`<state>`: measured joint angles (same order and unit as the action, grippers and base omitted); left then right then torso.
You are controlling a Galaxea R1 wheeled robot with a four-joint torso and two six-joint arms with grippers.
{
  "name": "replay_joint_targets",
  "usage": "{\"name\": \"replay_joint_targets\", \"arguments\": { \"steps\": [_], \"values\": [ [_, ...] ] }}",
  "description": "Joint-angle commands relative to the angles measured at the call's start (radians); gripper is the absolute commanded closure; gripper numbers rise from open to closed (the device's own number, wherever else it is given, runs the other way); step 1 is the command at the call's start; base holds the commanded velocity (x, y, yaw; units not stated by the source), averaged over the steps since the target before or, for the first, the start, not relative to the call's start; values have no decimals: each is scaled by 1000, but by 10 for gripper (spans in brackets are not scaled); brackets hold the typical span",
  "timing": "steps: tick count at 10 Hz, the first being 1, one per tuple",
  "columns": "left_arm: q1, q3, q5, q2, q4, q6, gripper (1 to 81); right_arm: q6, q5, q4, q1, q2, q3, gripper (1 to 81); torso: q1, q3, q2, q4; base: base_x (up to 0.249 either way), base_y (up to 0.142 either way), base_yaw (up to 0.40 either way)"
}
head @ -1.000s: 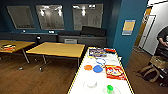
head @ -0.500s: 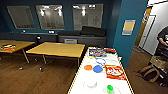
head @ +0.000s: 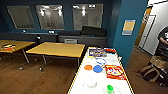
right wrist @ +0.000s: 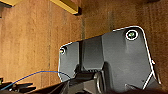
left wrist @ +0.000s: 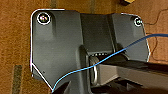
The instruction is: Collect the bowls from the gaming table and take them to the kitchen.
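Observation:
The gaming table (head: 82, 72), long with a glossy white top and light wood edge, runs away from me at the lower middle of the head view. On it lie an orange bowl (head: 88, 67) and, touching its right side, a blue bowl (head: 98, 68). Nearer to me sits a white bowl (head: 90, 84), pale against the white top. Both wrist views look down on brown wood floor past the robot's dark plates; no bowl appears there.
A red snack bag (head: 114, 72), a green-lidded item (head: 109, 88), a blue ring (head: 100, 61) and a printed box (head: 97, 52) share the white top. Two wood-topped tables (head: 58, 49) stand left. A person (head: 163, 37) and bags (head: 152, 68) are right, by a doorway.

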<state>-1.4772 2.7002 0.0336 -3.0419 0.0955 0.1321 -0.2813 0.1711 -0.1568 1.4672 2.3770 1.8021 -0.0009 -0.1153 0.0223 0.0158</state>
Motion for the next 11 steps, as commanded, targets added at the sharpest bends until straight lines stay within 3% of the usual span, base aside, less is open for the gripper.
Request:
{"name": "replay_joint_targets", "arguments": {
  "steps": [1,5,8,9,11],
  "values": [
    [41,-5,-57,-6,3,35,10,-70,16,19,-136,-324,-368,10,1,0,0,0,0,0,0],
    [41,-2,-57,-12,7,44,10,-73,16,77,-244,-570,-612,10,1,0,0,0,0,0,0],
    [41,-2,-55,-16,7,44,10,-73,-14,184,-420,-776,-766,10,1,0,0,0,0,0,0],
    [41,-2,-55,-19,7,44,10,-75,-100,244,-518,-822,-804,10,1,0,0,0,0,0,0],
    [41,0,-55,-19,6,44,10,-82,-246,342,-659,-818,-787,10,1,0,0,0,0,0,0]
  ]
}}
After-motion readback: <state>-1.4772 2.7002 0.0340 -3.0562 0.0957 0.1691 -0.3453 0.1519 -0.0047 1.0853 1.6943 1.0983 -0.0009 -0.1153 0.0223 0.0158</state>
